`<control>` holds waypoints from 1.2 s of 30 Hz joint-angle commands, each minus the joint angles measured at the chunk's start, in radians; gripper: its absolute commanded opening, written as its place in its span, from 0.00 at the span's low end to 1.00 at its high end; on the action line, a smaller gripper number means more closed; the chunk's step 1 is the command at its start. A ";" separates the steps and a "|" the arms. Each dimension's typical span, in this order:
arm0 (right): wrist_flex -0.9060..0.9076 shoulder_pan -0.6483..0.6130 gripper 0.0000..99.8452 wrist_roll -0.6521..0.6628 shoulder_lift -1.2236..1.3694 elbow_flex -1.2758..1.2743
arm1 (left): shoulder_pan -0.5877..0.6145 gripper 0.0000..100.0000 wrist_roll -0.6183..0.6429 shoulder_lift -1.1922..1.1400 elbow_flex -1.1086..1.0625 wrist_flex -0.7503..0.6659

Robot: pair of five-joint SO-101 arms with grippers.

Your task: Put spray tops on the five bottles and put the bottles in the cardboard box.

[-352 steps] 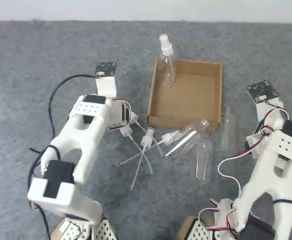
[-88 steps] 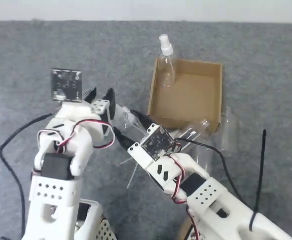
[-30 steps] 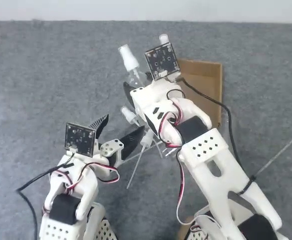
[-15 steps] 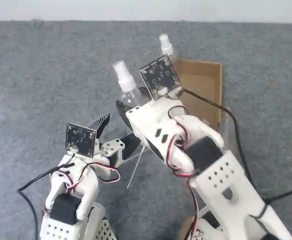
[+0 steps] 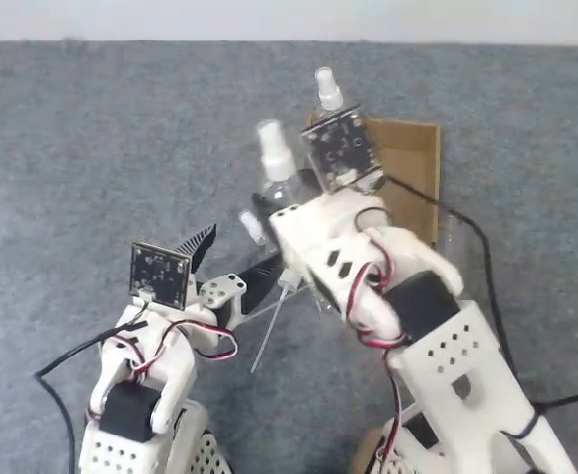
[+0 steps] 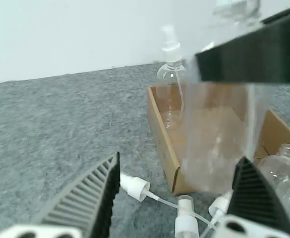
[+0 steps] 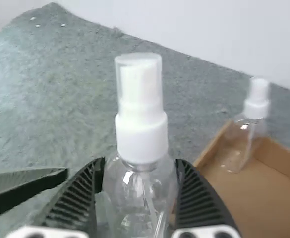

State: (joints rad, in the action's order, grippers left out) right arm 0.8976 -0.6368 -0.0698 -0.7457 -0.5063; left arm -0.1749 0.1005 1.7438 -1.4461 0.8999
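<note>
The right gripper (image 7: 137, 173) is shut tight on a bottle (image 7: 140, 148). The bottle stands straight up and has a white top screwed on. Seen from above, it sits near the top middle of the picture, just left of the box (image 5: 422, 130) and up off the carpet (image 5: 91, 148).

Half a second ago this bottle was a bit more to the left. Now the right arm has swung it to the right, closer to the box's left wall. It is not over the box yet, as far as I can tell.

The left gripper (image 5: 239, 252) has not moved in the last second. Its two black fingers are wide apart and hold nothing. It waits low in the middle left of the high view, close to the loose tops (image 6: 135, 186).

One other bottle (image 5: 326, 89) with a top already stands in the far left corner of the box.

So I think the top-fitting step for this bottle is done, and it is on its way in. That would make two bottles. Loose tops lie on the carpet by the box's near corner, and a bare bottle (image 6: 283, 173) lies next to them, so there is more work left. The held bottle must go in without knocking over the one inside.
</note>
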 commanded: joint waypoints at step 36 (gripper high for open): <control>-1.012 0.547 0.01 0.091 0.700 -0.063 | 0.061 0.33 -0.006 0.011 -0.061 -0.104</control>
State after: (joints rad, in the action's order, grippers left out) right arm -0.0522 -0.0967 0.0038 -0.0736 -0.5846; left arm -0.1212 0.1005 1.7407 -1.5121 0.8216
